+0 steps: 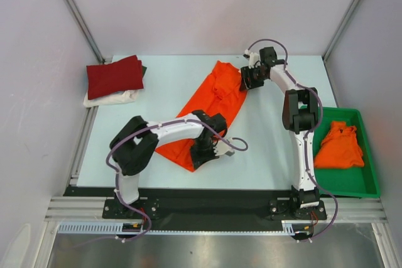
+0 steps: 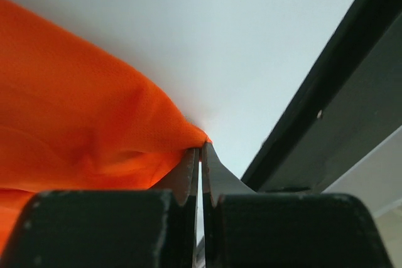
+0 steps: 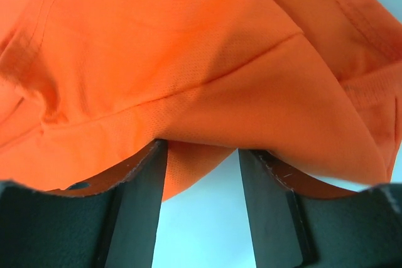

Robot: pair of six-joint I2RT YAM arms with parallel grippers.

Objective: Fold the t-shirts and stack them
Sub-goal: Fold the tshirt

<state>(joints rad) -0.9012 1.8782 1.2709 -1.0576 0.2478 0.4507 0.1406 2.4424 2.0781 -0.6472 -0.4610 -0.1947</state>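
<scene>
Left gripper (image 2: pixel 200 155) jaws pressed together, pinching the six o'clock edge of an orange t-shirt (image 1: pixel 213 101) lying mid-way across the desk (image 1: pixel 267 155). Right gripper (image 1: pixel 248 78) jaws spread at its one o'clock end. Cloth looks light, floppy; corners and hems seem the best holds.

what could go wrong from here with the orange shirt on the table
1. The left gripper pinches only the very tip of the orange shirt at its corner, so the cloth may slip out on a pull.
2. The right gripper is open under bunched cloth. Closing may catch several layers or none, and the fold could come out crooked.
</scene>
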